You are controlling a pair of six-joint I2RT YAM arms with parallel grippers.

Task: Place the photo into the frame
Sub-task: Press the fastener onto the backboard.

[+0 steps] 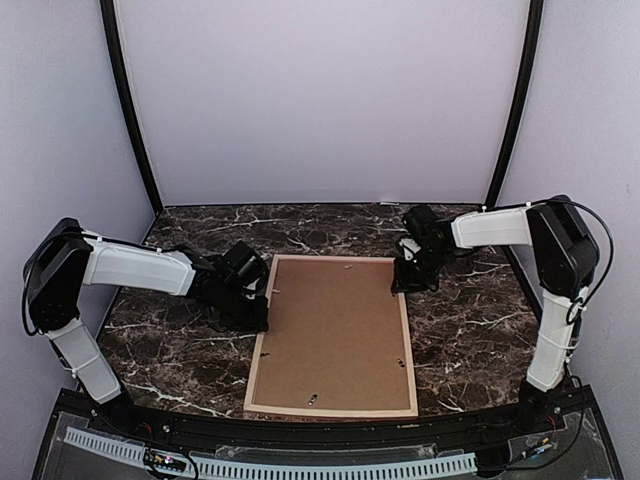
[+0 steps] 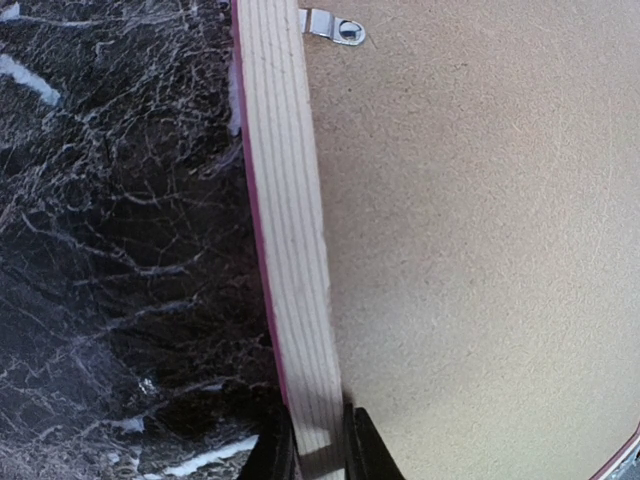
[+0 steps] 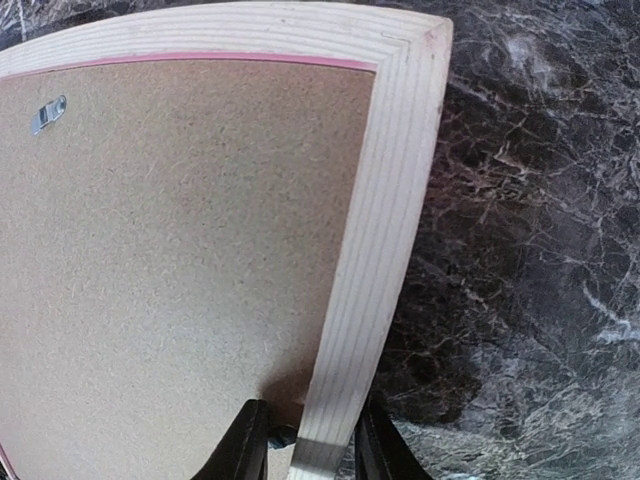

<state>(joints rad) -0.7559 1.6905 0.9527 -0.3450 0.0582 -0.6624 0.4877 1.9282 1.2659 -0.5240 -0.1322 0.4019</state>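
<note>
Although the brown backing board [image 1: 335,330] fills the pale wooden rectangular frame [image 2: 290,200], I see no photo. The left gripper [image 2: 318,440] clamps the left rail, and the right gripper [image 3: 310,430] straddles the right rail, grip uncertain.

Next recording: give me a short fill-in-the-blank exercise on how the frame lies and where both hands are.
1. The pink-edged pale wooden picture frame lies face ___ on the dark marble table.
2. The left hand is clamped on the frame's ___ long rail.
3. The right hand straddles the frame's ___ long rail.
4. Inside the frame sits a plain ___ backing board.

Missing words: down; left; right; brown.
</note>
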